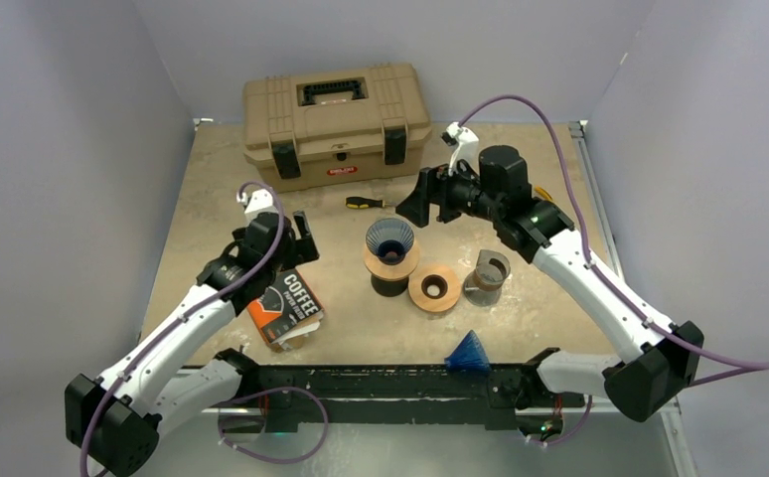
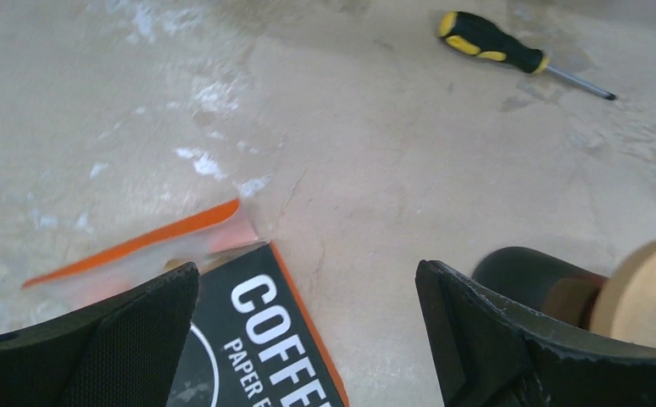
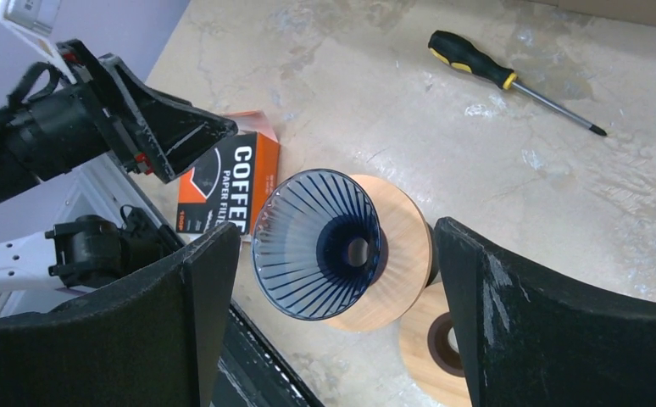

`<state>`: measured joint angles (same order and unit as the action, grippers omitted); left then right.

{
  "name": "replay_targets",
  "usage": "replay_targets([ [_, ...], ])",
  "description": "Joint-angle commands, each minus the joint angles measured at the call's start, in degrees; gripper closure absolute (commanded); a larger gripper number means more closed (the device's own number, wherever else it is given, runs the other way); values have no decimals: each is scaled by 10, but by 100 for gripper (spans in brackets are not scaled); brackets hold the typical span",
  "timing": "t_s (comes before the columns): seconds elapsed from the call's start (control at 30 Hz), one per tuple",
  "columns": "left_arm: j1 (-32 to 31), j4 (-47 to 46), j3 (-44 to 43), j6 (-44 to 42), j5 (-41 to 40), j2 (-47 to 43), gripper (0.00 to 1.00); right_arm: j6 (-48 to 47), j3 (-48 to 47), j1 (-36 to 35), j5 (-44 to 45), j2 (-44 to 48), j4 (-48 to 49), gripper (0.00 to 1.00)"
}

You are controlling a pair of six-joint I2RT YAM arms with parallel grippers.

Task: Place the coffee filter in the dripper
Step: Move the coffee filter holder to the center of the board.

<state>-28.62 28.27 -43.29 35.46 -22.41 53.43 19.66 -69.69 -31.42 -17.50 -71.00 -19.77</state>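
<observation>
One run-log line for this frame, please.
left gripper: open, above filter box | right gripper: open, empty, facing dripper | dripper: no filter inside | task: filter not placed

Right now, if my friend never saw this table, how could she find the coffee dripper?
Start at the big tan toolbox at the back of the table. Come forward, past the little yellow-and-black screwdriver, to the dripper. It is the only dark blue ribbed cone sitting on a wooden disc; the wooden ring beside it has nothing on top.
</observation>
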Motion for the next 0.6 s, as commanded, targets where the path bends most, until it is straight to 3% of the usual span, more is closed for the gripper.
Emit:
replay_targets([
  [0.0,2,128,-17,186,-78,15,0,8,11,2,-11,7,25,12],
  [0.13,2,258,-24,375,-128,47,2,5,10,3,-14,3,28,12],
  [0.33,2,368,-34,495,-138,85,1,0,7,4,-14,-4,28,12],
  [0.57,2,358,30,556,-117,66,3,3,9,3,-34,3,37,12],
])
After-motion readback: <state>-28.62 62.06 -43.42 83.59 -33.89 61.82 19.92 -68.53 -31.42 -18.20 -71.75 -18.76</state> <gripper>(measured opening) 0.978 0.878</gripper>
